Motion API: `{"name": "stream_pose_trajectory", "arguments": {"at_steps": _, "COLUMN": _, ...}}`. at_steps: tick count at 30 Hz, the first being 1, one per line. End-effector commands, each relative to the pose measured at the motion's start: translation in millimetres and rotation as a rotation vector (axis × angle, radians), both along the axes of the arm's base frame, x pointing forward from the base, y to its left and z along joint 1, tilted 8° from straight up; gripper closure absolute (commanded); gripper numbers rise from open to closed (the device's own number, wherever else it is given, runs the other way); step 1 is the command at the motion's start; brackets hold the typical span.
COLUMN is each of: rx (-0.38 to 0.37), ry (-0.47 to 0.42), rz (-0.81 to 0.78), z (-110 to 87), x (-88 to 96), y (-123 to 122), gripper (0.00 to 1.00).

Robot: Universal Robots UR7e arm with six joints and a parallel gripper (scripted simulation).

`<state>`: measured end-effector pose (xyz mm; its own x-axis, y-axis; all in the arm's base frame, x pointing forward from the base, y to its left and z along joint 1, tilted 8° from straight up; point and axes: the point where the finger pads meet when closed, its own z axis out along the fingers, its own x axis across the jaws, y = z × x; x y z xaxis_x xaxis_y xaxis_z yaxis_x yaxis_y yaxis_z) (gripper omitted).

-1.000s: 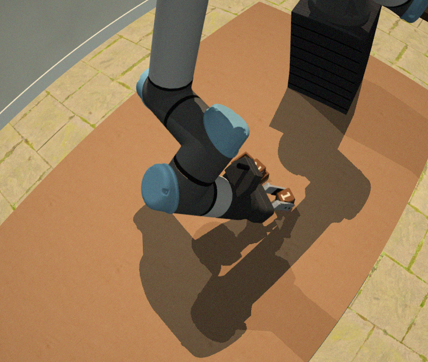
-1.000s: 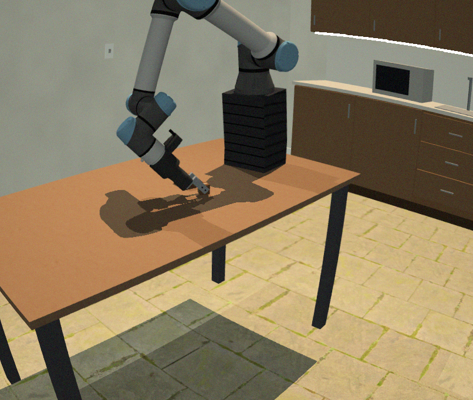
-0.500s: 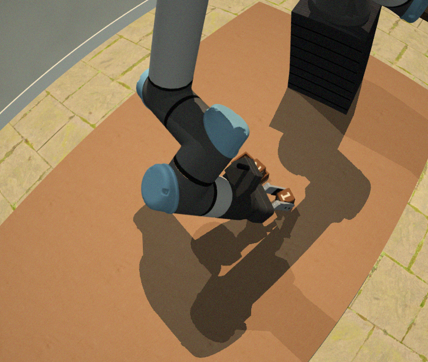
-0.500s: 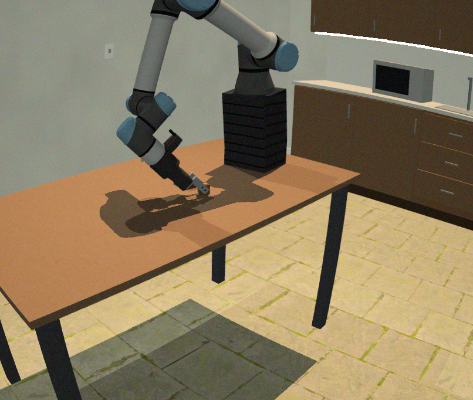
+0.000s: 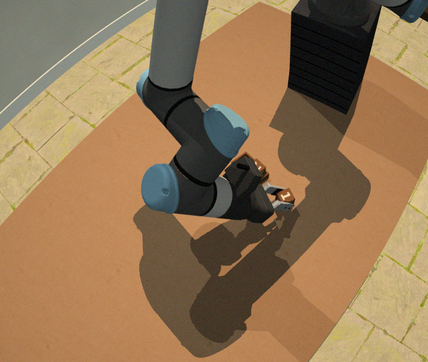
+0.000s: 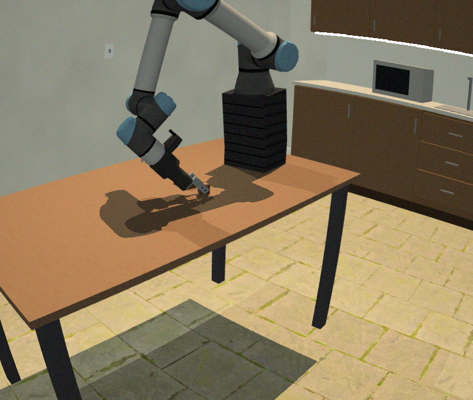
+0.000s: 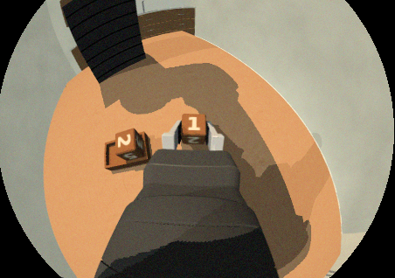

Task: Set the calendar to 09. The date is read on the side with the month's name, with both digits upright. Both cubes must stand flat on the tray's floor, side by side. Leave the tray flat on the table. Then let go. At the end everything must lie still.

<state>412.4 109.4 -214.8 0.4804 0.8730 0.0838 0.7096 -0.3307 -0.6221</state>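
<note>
My gripper (image 5: 284, 197) (image 6: 203, 189) (image 7: 193, 128) is shut on a brown cube (image 5: 285, 195) (image 7: 194, 124), with a finger on either side. The cube shows a white 1 on top and a darker mark like a sideways 2 towards the gripper. Whether it touches the table is unclear. The brown tray (image 5: 241, 155) (image 7: 108, 159) lies left of the gripper in the wrist view. The other cube (image 5: 259, 165) (image 7: 125, 141) is in the tray's right part, with a turned 2 on top and a 5-like digit on a side. Whether it stands flat is unclear. No month name shows.
The robot's black pedestal (image 5: 325, 64) (image 6: 254, 129) (image 7: 107, 33) stands on the orange-brown table (image 5: 70, 272) (image 6: 56, 258) (image 7: 79, 191). The arm hides part of the tray in the top view. Arm shadows fall across the table around the gripper.
</note>
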Motion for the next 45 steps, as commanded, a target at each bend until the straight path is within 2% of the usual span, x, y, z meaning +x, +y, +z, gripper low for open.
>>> {"name": "stream_pose_trajectory", "arguments": {"at_steps": 1, "rx": 0.0, "ry": -0.001, "rz": 0.0, "z": 0.4, "x": 0.5, "y": -0.1, "gripper": 0.4}}
{"name": "stream_pose_trajectory", "arguments": {"at_steps": 45, "rx": 0.0, "ry": -0.001, "rz": 0.0, "z": -4.4, "x": 1.1, "y": 0.0, "gripper": 0.4}}
